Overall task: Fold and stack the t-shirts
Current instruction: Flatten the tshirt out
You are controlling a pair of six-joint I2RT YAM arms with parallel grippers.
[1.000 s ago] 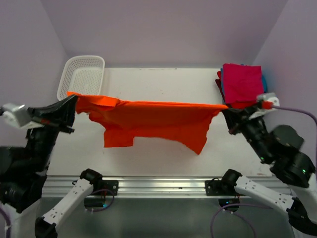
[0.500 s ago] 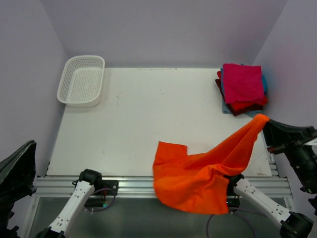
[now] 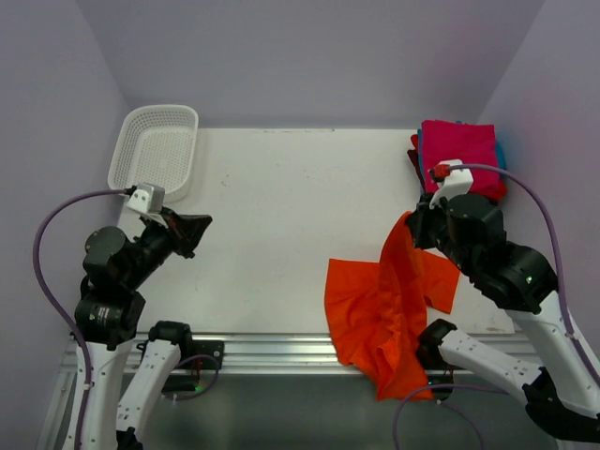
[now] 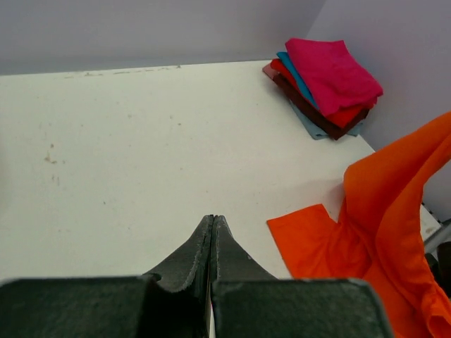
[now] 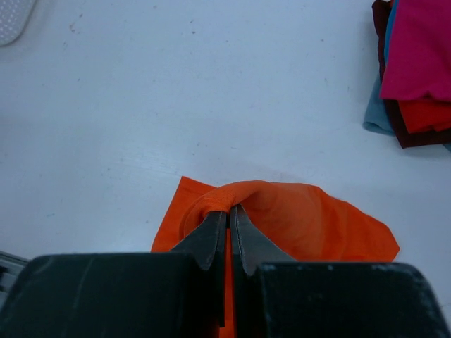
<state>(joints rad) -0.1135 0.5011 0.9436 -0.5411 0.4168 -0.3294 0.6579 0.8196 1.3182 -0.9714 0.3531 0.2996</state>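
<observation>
The bright orange t-shirt (image 3: 384, 300) hangs crumpled from my right gripper (image 3: 409, 221), its lower part draped over the table's front edge. In the right wrist view the right gripper (image 5: 230, 209) is shut on a rolled hem of the orange shirt (image 5: 296, 218). My left gripper (image 3: 201, 225) is shut and empty above the left part of the table; its closed tips (image 4: 213, 220) show in the left wrist view, apart from the orange shirt (image 4: 380, 211). A stack of folded shirts (image 3: 457, 159), magenta-pink on top, lies at the far right corner.
A white lattice basket (image 3: 155, 150) stands at the far left corner. The metal rail (image 3: 281, 352) runs along the table's near edge. Purple walls close in on three sides. The folded stack also shows in the left wrist view (image 4: 324, 77) and the right wrist view (image 5: 416, 63).
The left gripper let go of the orange shirt and swung back over the table's left. The right gripper lowered the shirt over the table's right, still holding it.
</observation>
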